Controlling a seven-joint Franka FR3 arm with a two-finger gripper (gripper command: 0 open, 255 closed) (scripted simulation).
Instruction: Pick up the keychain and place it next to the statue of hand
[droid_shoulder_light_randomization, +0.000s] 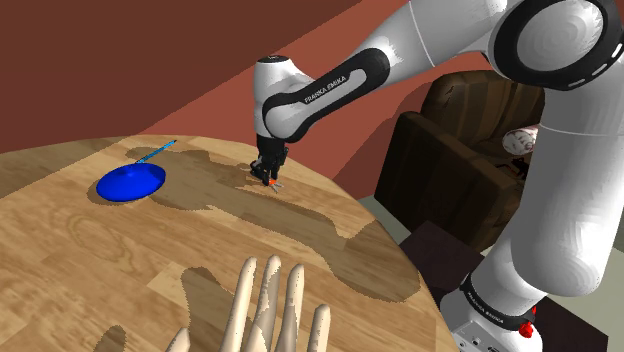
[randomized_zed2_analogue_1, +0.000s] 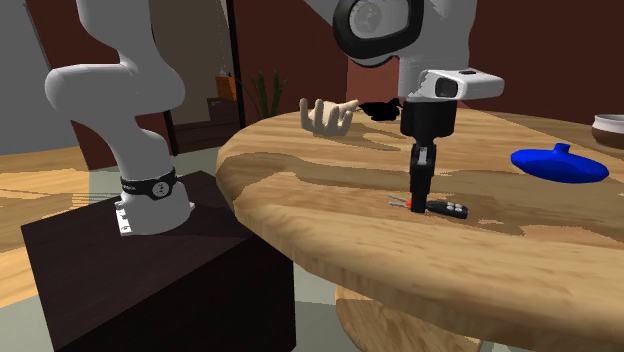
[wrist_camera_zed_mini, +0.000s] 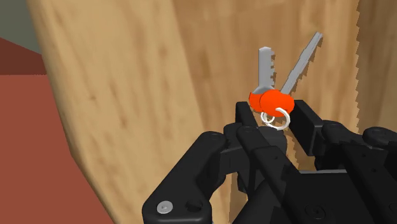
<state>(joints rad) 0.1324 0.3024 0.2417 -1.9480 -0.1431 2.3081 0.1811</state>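
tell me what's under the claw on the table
The keychain lies on the wooden table under the claw: two grey keys, orange heads and a small ring show. The second exterior view adds a black fob. The claw's body covers the rest.

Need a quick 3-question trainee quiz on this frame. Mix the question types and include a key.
1. True or false: the keychain already lies beside the hand statue.
2. What colour is the dish on the table? A) red B) blue C) green
3. Fill in: the gripper is lowered right over the ____.

Key
1. False. The keychain lies well apart from the hand statue, under the gripper.
2. B
3. keychain
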